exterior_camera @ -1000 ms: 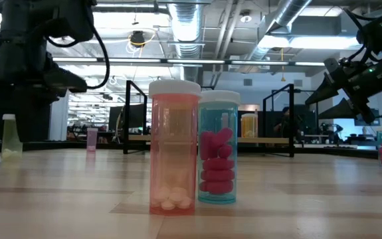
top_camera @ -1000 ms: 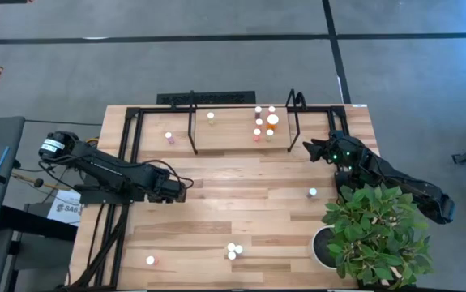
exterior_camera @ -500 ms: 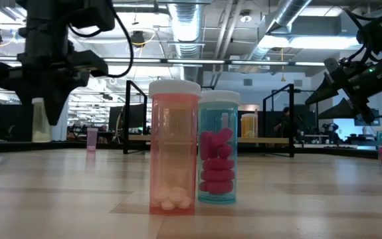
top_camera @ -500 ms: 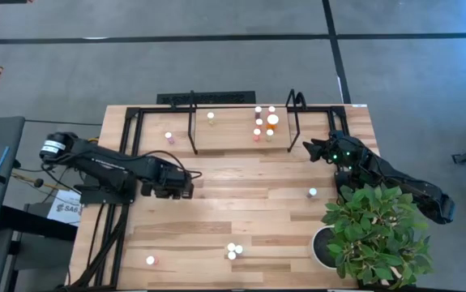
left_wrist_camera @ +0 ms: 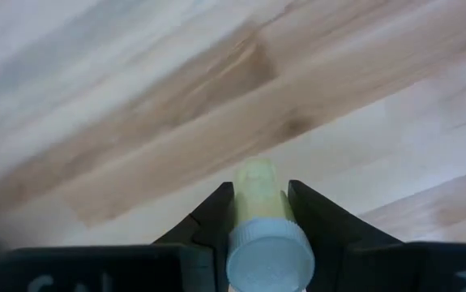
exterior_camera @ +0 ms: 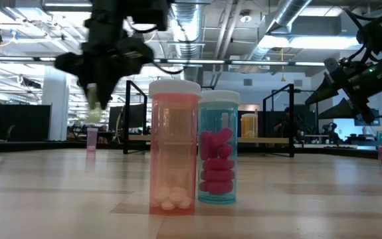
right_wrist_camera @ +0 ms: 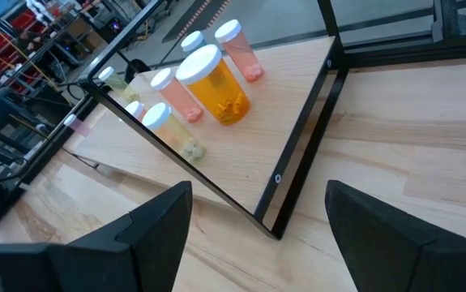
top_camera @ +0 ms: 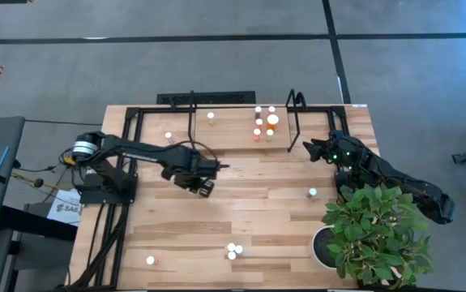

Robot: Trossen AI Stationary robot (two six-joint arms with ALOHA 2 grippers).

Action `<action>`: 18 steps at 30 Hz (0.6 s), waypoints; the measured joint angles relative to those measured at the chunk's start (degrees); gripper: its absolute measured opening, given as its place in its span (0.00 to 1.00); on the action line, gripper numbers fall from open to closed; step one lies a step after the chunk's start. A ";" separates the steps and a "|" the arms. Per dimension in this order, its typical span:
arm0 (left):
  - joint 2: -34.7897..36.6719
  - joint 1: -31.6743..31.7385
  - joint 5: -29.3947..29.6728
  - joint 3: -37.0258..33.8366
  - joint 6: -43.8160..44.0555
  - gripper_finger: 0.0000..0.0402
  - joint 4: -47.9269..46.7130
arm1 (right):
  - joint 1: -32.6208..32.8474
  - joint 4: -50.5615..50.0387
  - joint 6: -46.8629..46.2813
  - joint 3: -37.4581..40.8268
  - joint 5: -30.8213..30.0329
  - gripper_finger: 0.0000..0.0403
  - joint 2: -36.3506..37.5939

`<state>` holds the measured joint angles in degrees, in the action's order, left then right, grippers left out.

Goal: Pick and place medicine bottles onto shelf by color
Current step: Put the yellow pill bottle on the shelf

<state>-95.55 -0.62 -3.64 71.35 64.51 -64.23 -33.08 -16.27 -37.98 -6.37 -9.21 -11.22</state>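
Shelf [top_camera: 233, 134] stands along the table's [top_camera: 249, 215] far edge. A cluster of bottles [top_camera: 265, 122] sits on its right-centre section; single bottles [top_camera: 168, 137] [top_camera: 211, 116] stand further left. Left gripper [top_camera: 202, 182] hangs above the table centre, in front of the shelf, clamped on a bottle [left_wrist_camera: 258, 212]. Right gripper [top_camera: 309, 149] waits beside the shelf's right end. A lone bottle [top_camera: 313, 192] stands near the potted plant [top_camera: 374, 231] at the near right. Three grouped bottles [top_camera: 233, 251] and one more [top_camera: 150, 260] stand by the near edge.
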 joint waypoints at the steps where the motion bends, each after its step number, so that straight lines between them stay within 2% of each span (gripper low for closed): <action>1: -1.23 0.42 0.06 1.79 -1.68 0.21 -0.36 | 0.00 0.00 -0.01 -0.02 0.00 0.76 0.00; 8: -9.96 2.69 1.38 14.01 -14.15 0.21 -5.02 | 0.00 0.00 -0.02 0.00 0.00 0.76 -0.02; 18: -19.89 6.64 4.14 29.67 -37.08 0.21 -10.75 | 0.00 -0.02 -0.02 0.00 0.00 0.76 0.00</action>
<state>-115.44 6.02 0.50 101.02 27.42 -74.99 -33.09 -16.29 -38.00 -6.37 -9.21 -11.22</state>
